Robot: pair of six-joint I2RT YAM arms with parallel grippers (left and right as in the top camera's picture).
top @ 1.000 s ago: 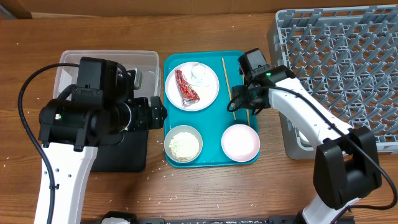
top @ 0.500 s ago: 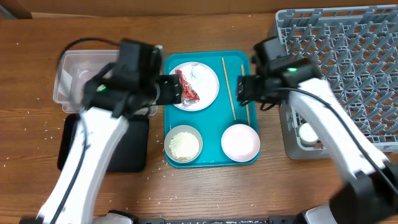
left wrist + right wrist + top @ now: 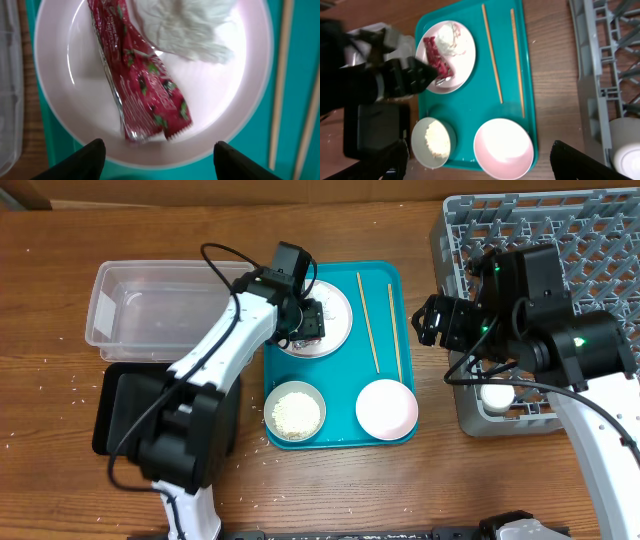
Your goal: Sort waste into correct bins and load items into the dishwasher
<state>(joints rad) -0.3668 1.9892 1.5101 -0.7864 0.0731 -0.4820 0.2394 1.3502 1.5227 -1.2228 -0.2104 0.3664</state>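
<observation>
My left gripper [image 3: 306,322] hovers open and empty just above the round white plate [image 3: 339,313] on the teal tray. In the left wrist view the crumpled red wrapper [image 3: 145,85] and white tissue wad [image 3: 185,25] lie on the plate [image 3: 225,105], ahead of the open jaws [image 3: 160,162]. My right gripper [image 3: 440,320] is open and empty, raised between the teal tray and the grey dish rack [image 3: 540,270]. A bowl of rice [image 3: 294,410], a pale-pink bowl [image 3: 387,408] and two chopsticks [image 3: 368,320] lie on the teal tray. A white cup [image 3: 497,395] sits in the rack.
The clear tub [image 3: 150,315] stands at the left with the black tray [image 3: 120,415] in front of it. The teal tray [image 3: 340,370] lies in the middle. Loose rice grains dot the wood near the front left. The right wrist view shows the black tray [image 3: 375,130] and the rack [image 3: 600,85].
My left arm has swung right from over the black tray to above the plate. My right arm has pulled back from the chopsticks toward the rack and risen.
</observation>
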